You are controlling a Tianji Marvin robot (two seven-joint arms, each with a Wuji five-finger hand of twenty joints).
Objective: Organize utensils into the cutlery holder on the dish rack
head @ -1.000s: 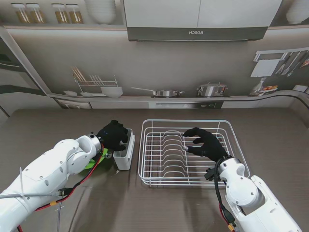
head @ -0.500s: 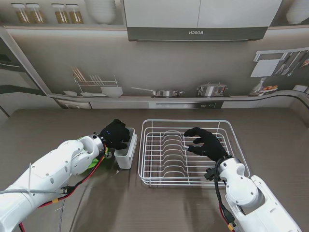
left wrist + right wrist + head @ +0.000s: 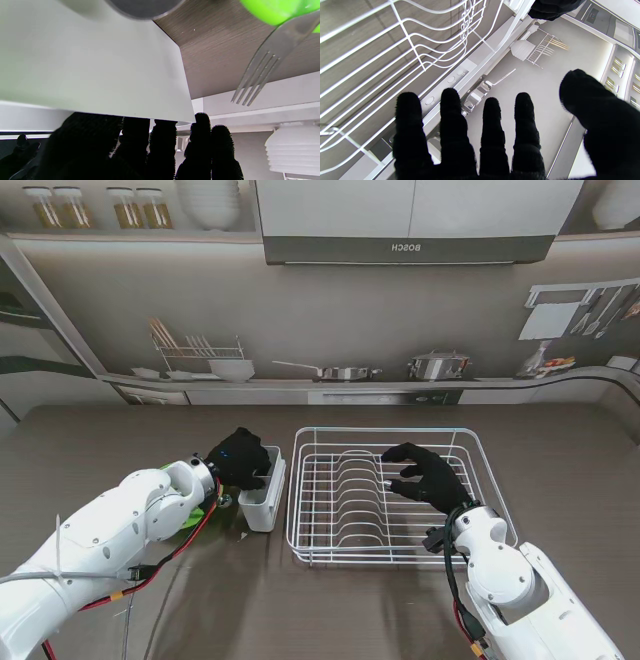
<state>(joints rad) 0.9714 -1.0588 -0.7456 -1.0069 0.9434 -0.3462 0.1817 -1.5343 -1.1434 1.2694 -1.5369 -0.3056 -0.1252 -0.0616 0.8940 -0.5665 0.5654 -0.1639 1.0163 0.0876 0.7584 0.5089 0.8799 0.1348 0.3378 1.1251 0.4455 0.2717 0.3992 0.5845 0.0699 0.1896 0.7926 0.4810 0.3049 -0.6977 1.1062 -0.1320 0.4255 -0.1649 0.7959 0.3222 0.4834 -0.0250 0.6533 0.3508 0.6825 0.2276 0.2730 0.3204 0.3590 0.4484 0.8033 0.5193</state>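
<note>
Fork [image 3: 267, 60] is what the left wrist view shows at its upper right, tines bare and pointing past the white wall of the holder [image 3: 262, 490], its stem running up against something bright green; whether the left hand [image 3: 238, 457] carries it I cannot tell, since the fingers [image 3: 162, 140] are curled at the holder's edge and any grip is hidden. In the stand view that hand sits over the holder, left of centre, and the holder stands just beside the rack's [image 3: 390, 492] left rim. A green thing [image 3: 195, 510] peeks out under the left forearm.

The right hand [image 3: 425, 477] hovers over the rack at right of centre, fingers spread, holding nothing.

To do this step well, I would say the fork wants to be stood upright over the holder's opening and let go only once its end is past the rim; the light holder looks easy to nudge, so the hand should not lean on its wall.

Readable writing: "BOSCH" on the hood [image 3: 408, 247] at the top centre. I see no other labels.
</note>
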